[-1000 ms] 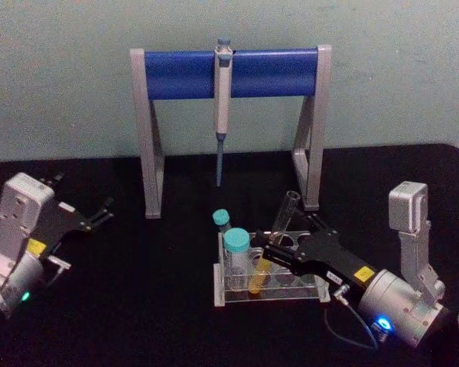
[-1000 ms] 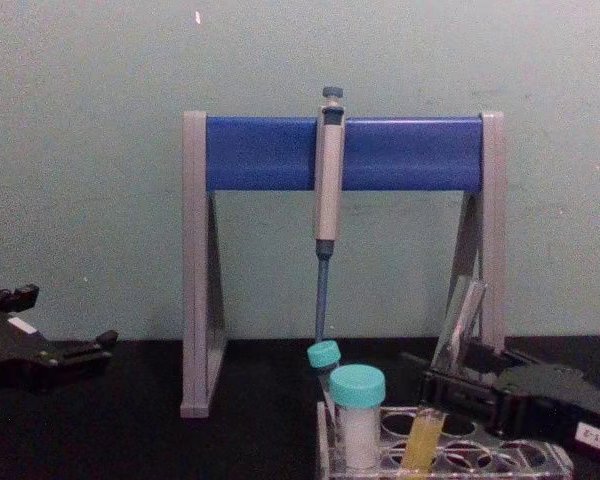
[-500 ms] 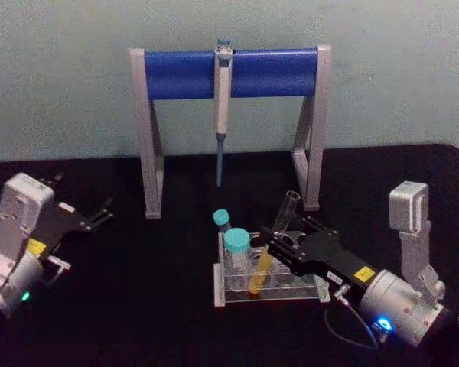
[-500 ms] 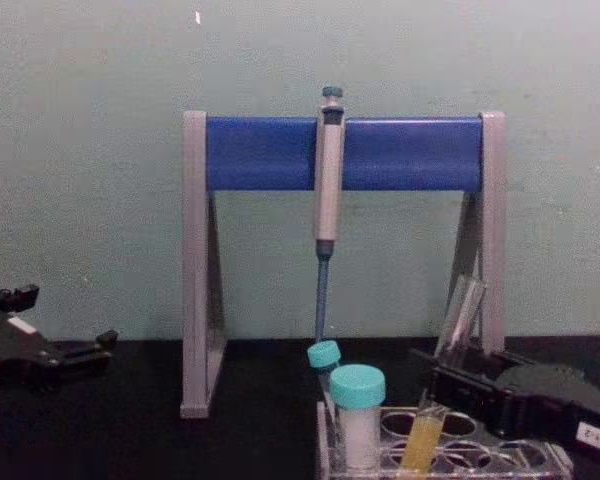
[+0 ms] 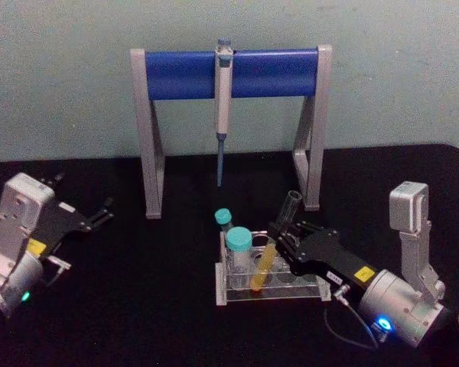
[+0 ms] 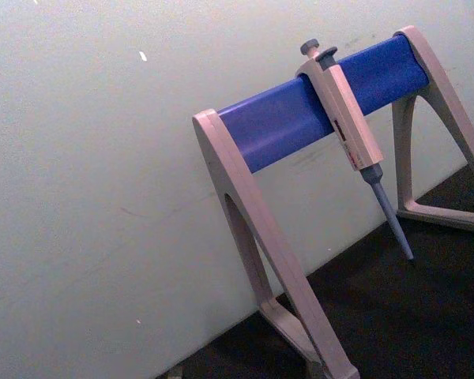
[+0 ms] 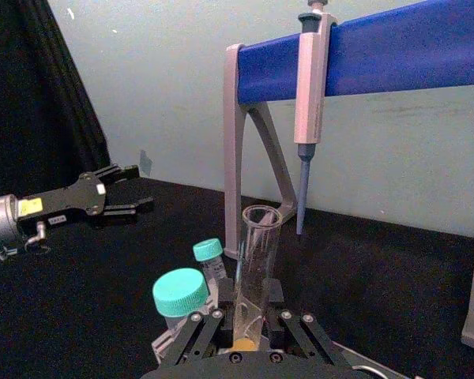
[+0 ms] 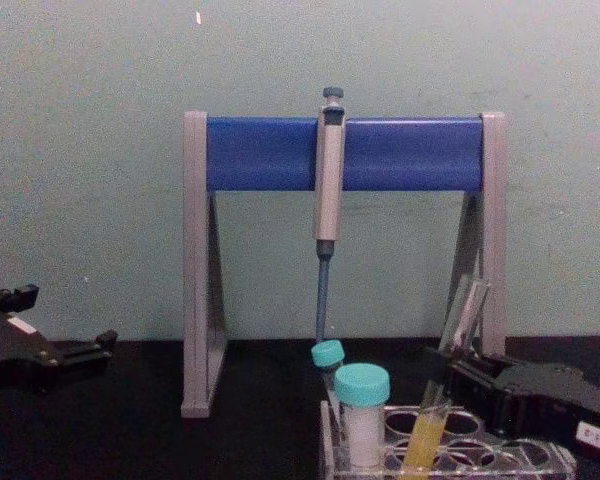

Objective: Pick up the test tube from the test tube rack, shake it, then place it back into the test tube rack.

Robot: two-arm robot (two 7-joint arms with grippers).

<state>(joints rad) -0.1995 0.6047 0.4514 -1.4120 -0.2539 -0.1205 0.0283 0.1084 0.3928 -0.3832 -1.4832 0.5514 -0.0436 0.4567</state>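
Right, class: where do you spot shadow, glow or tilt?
Left wrist view: the pipette stand leans, the camera being rolled. Right wrist view: a small dark patch shows on the wall by the left gripper's fingers. Head view: a blue light glows on the right arm.

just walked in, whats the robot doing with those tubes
The right gripper is closed on the long clear glass test tube with yellow liquid in its lower part, holding it tilted with its lower end in a hole of the low clear plastic test tube rack. The left gripper is parked open at the left side of the black table. A grey pipette hangs on the grey-and-blue stand behind.
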